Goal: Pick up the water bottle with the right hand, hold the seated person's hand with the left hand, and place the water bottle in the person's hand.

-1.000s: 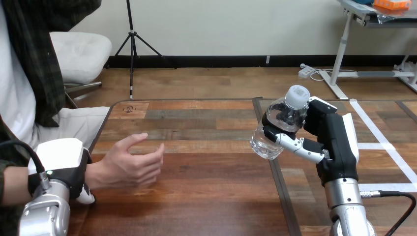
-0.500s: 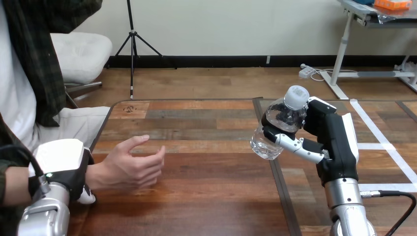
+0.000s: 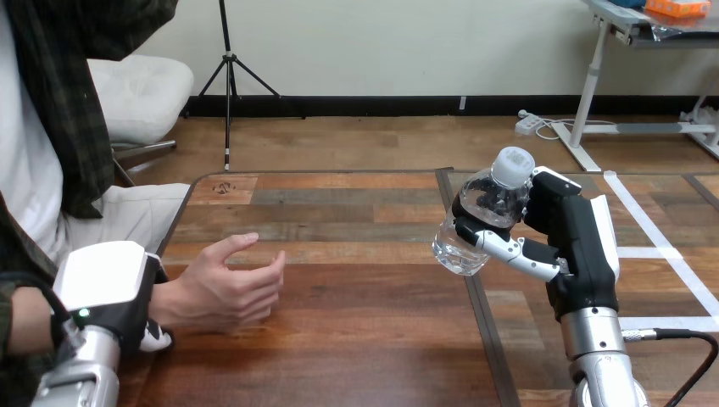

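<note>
Left robot hand (image 3: 103, 290) crept rightward; clear bottle (image 3: 487, 200) steady.

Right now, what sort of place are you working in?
Probably a test bench for robot-to-person handovers. I'm at a wooden table marked with white tape lines. A person's hand rests on the table, and my right hand is curled round a water bottle.
</note>
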